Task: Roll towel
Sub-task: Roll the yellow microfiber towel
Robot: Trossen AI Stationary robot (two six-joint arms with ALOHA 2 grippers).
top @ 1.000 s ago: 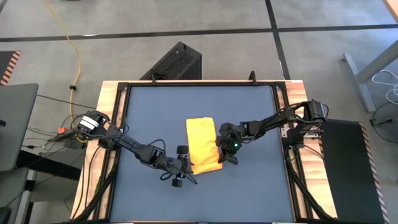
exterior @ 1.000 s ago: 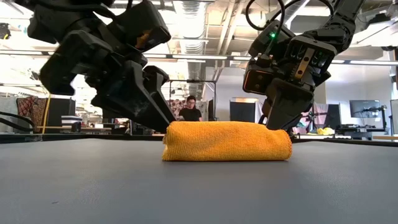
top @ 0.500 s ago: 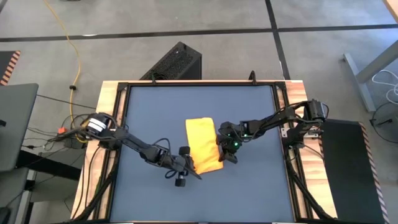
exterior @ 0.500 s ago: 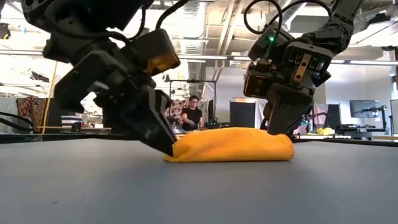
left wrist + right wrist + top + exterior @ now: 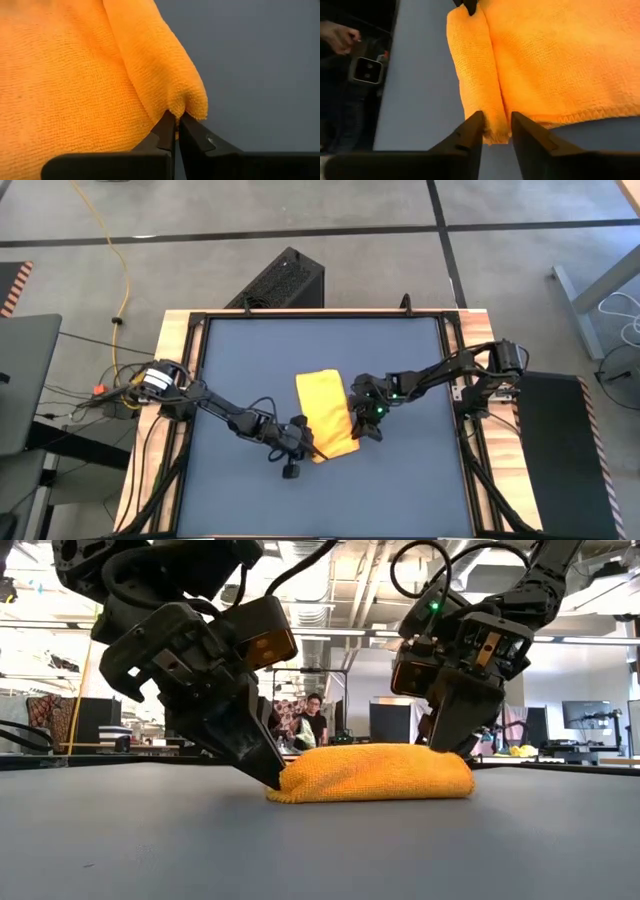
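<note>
The yellow-orange towel (image 5: pixel 322 405) lies folded on the dark blue tabletop (image 5: pixel 250 360), with a thicker rolled strip (image 5: pixel 475 75) along its near edge. My left gripper (image 5: pixel 175 125) is shut on the strip's left end, at the towel's near left corner. My right gripper (image 5: pixel 496 122) is at the near right corner. It is open, with one finger on either side of the strip's right end (image 5: pixel 495 132). The low view shows the towel (image 5: pixel 380 772) as a low mound between the two grippers. My left gripper pinches the folded corner (image 5: pixel 185 107) at the left end of the rolled strip between its two fingertips. It comes in slanting down from the table's left side (image 5: pixel 262 762). The fold holds more than one layer. The towel rests on the table. My right gripper's fingers (image 5: pixel 475 125) flank the strip's right end; I cannot tell whether they touch it.
The wooden table frame (image 5: pixel 185 380) runs along both sides, and a black box (image 5: pixel 285 280) stands beyond the far edge. Bare tabletop lies near and far of the towel. A person (image 5: pixel 313 722) stands in the room far behind the table.
My left gripper has moved down to the towel's near left corner, and taken hold of it. In the low view that end of the towel has sunk from a blunt block to a low taper. My right gripper has stayed at the other corner.
</note>
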